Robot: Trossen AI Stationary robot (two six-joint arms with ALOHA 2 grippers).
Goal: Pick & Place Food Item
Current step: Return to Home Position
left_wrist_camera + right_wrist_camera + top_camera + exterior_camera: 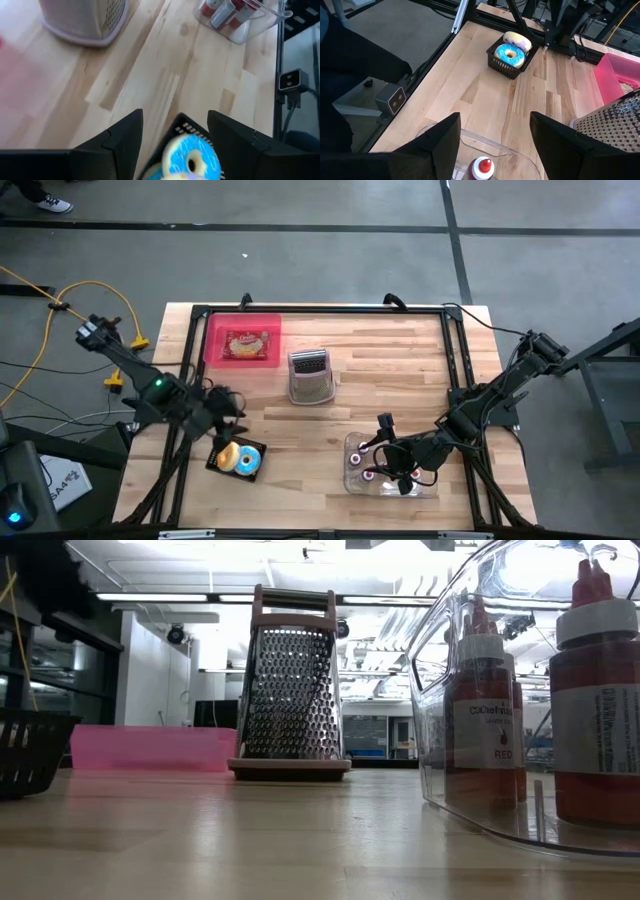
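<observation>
Black bin (500,70), holding a blue donut (510,54) and a pale donut (517,40), is set on the table's (400,370) left side; the left jaws are spread and empty just above it. A pink tray (211,340) is placed at the back left and a grater (310,376) toward the back middle. The right jaws are spread, empty, over a clear box (352,446) of red bottles (484,720).
</observation>
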